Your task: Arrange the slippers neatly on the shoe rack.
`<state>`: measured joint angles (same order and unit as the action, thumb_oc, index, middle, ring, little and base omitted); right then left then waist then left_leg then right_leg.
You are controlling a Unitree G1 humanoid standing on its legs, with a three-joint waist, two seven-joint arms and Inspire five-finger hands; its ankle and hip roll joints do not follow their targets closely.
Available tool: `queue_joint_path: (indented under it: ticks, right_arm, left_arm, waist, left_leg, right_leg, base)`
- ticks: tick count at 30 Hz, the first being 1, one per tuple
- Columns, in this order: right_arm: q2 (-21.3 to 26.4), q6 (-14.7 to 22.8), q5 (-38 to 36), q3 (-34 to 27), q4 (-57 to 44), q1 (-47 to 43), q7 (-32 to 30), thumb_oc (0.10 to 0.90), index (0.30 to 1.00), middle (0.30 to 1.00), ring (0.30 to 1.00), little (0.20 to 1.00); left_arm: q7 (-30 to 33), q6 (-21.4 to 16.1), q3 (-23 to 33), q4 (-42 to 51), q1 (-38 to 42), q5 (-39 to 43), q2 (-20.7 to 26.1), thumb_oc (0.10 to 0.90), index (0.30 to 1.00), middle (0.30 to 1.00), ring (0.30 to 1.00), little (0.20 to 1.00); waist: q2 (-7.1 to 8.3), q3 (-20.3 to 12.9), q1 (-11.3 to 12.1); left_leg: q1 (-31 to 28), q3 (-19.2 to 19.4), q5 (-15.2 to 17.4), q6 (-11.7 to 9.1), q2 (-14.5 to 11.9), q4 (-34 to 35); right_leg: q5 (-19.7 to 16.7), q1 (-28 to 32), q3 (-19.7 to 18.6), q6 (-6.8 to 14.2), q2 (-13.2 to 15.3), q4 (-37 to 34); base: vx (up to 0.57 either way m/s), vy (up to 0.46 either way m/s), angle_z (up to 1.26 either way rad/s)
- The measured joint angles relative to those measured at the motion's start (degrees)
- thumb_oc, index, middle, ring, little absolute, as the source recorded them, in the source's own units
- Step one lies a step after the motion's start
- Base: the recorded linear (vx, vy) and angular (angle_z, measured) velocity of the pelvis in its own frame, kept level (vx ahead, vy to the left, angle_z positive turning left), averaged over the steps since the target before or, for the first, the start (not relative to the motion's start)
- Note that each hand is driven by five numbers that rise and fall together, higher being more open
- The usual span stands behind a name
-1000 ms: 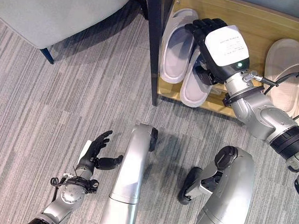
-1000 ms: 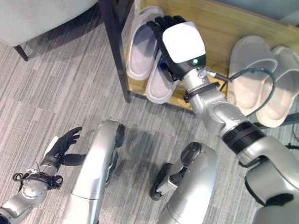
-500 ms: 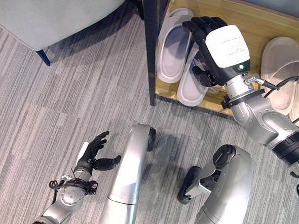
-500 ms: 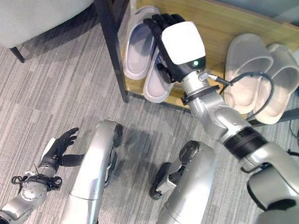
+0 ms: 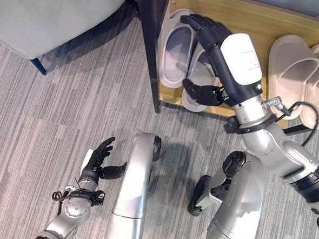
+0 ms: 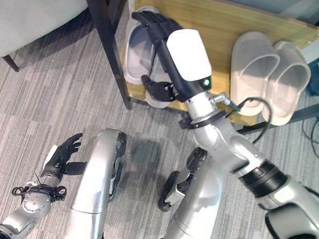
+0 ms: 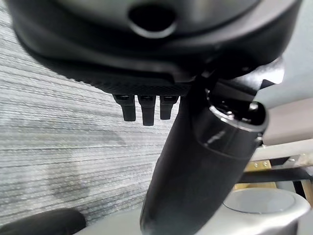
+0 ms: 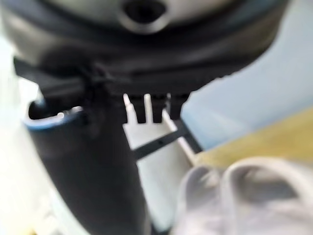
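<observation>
Two pale grey slippers (image 5: 177, 50) lie side by side at the left end of the wooden shoe rack (image 5: 252, 17), soles down, just right of the rack's dark upright post (image 5: 147, 48). The left one of the pair lies mostly exposed; the right one (image 5: 197, 81) is largely covered by the robot's arm, and its near end reaches the rack's near edge. A second pair, cream slippers (image 5: 300, 68), lies at the right end of the same shelf, the two touching each other, well apart from the grey pair.

The right hand (image 5: 210, 38) is stretched over the grey pair, its fingers (image 6: 149, 21) extended and released, reaching toward the far ends of the slippers. The thumb (image 5: 201, 93) stands out separately near the front edge of the right grey slipper. Whether the fingers actually touch the slippers cannot be told; nothing is clasped. In the right wrist view the fingers (image 8: 146, 110) show straight, with pale slipper shapes beyond them.

The left hand (image 5: 97, 159) hangs low over the grey striped carpet (image 5: 51, 118), well apart from the rack, fingers relaxed and spread, holding nothing. The left wrist view shows its fingers (image 7: 144, 107) straight above the carpet.

A light grey upholstered seat (image 5: 52, 10) with a dark blue leg (image 5: 38, 66) stands to the left of the rack.
</observation>
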<state>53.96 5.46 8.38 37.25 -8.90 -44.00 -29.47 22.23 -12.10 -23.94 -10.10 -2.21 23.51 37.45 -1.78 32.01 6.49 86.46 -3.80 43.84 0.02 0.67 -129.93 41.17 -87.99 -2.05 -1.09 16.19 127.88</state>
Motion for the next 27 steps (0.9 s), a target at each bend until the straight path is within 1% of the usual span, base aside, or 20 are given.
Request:
queue_joint_path:
  ticks: [2,3,5,7,11,13,14,17,21,23,27]
  right_arm:
    - [-1.1,1.5,-3.9,0.0,-1.0,1.1,1.8,0.800,0.900,0.900,0.900,0.900]
    - [-1.4,1.8,-5.9,-0.1,-1.0,1.5,2.8,0.800,0.900,0.900,0.900,0.900]
    - [-2.4,2.1,-9.9,-0.4,-1.1,2.8,4.5,0.800,0.900,0.900,0.900,0.900]
    - [-4.1,2.5,-16.2,-0.5,-1.1,5.3,7.3,0.800,0.900,0.900,0.900,0.900]
    - [-4.8,2.7,-24.9,1.3,-1.0,7.9,12.3,0.800,0.900,0.900,0.900,0.900]
    - [-4.8,2.7,-27.2,2.3,-1.0,8.0,14.1,0.800,0.900,0.900,0.900,0.900]
    - [-4.8,2.7,-29.4,3.2,-1.0,8.1,16.0,0.800,0.900,0.900,0.900,0.900]
    - [-4.7,2.8,-31.6,3.6,-0.9,8.1,18.3,0.800,0.900,0.900,0.900,0.900]
    - [-1.6,2.8,-36.5,6.1,-0.4,8.0,23.5,0.800,0.900,0.900,0.900,0.900]
    - [-0.2,2.8,-37.8,7.5,-0.2,8.0,25.0,0.800,0.900,0.900,0.900,0.900]
    - [0.5,2.7,-40.1,9.8,1.9,7.4,28.0,0.800,0.900,0.900,0.900,0.900]
  left_arm:
    - [0.0,0.0,0.0,0.0,0.0,0.0,0.0,0.800,0.900,0.900,0.900,0.900]
    - [0.0,0.0,0.0,0.0,0.0,0.0,-0.1,0.800,0.900,0.900,0.900,0.900]
    - [0.0,0.0,0.1,0.0,-0.1,0.0,-0.2,0.800,0.900,0.900,0.900,0.900]
    - [0.0,0.0,0.3,0.0,-0.2,0.0,-0.2,0.800,0.900,0.900,0.900,0.900]
    - [-0.1,0.1,0.6,0.0,-0.4,0.1,-0.2,0.800,0.900,0.900,0.900,0.900]
    - [-0.1,0.1,0.7,0.0,-0.5,0.1,-0.2,0.800,0.900,0.900,0.900,0.900]
    - [-0.2,0.1,0.7,0.0,-0.5,0.1,-0.2,0.800,0.900,0.900,0.900,0.900]
    - [-0.4,0.2,0.7,0.0,-0.5,0.0,-0.3,0.800,0.900,0.900,0.900,0.900]
    - [-1.0,1.2,0.7,0.0,0.0,0.0,-0.5,0.800,0.900,0.900,0.900,0.900]
    - [-1.6,1.2,0.7,0.0,0.1,0.0,-0.5,0.800,0.900,0.900,0.900,0.900]
    - [-1.8,1.2,0.7,0.0,0.3,0.0,-0.5,0.800,0.900,0.900,0.900,0.900]
  waist:
    - [0.00,0.0,-0.1]
    - [0.00,0.0,-0.3]
    - [0.04,0.0,-0.2]
    - [0.05,0.0,-0.1]
    - [0.04,0.0,0.0]
    - [0.04,0.0,-0.1]
    - [0.04,0.0,-0.1]
    - [0.03,0.0,0.0]
    - [0.01,0.0,0.5]
    - [0.01,0.0,0.7]
    - [0.01,0.0,0.7]
  left_leg:
    - [0.0,-0.1,0.0,0.0,-0.5,-0.3]
    - [0.0,-0.1,0.0,0.0,-0.7,-0.5]
    - [0.0,-0.2,0.0,0.0,-1.0,-0.7]
    - [0.1,-0.2,0.0,0.0,-1.5,-1.1]
    - [0.1,-0.6,0.2,-0.3,-1.8,-1.5]
    - [0.2,-0.7,0.2,-0.3,-1.9,-1.6]
    - [0.2,-0.6,0.2,-0.3,-1.9,-1.7]
    - [0.3,-0.6,0.2,-0.3,-1.9,-1.8]
    - [0.3,-0.6,0.2,-0.3,-2.0,-1.9]
    - [0.3,-0.7,0.2,-0.3,-2.0,-1.9]
    - [0.2,-0.6,0.2,-0.3,-2.0,-2.0]
  right_leg:
    - [-0.3,-0.2,0.0,-0.2,-0.1,0.0]
    - [-0.6,-0.2,0.1,-0.5,-0.3,0.0]
    - [-0.8,-0.4,0.1,-0.2,-0.9,0.0]
    - [-1.3,-0.6,0.0,0.0,-1.3,0.0]
    - [-1.8,-0.8,0.2,0.2,-2.0,0.0]
    - [-1.9,-0.8,0.2,0.3,-2.0,0.0]
    - [-2.0,-0.8,0.3,0.3,-2.0,0.0]
    - [-2.0,-0.8,0.2,0.5,-2.0,0.0]
    - [-2.2,-0.8,0.2,0.5,-2.0,0.0]
    - [-2.2,-0.8,0.2,0.5,-2.0,0.0]
    - [-2.3,-0.8,0.2,0.5,-2.0,0.0]
  base:
    - [-0.03,0.048,-0.12]
    - [-0.03,0.045,-0.12]
    - [-0.03,0.049,-0.12]
    - [-0.03,0.036,-0.13]
    - [-0.03,0.028,-0.09]
    - [-0.02,0.014,-0.02]
    - [0.00,0.000,0.00]
    - [-0.01,0.011,0.00]
    - [0.00,0.000,0.00]
    - [0.00,0.000,0.00]
    - [0.00,0.000,0.00]
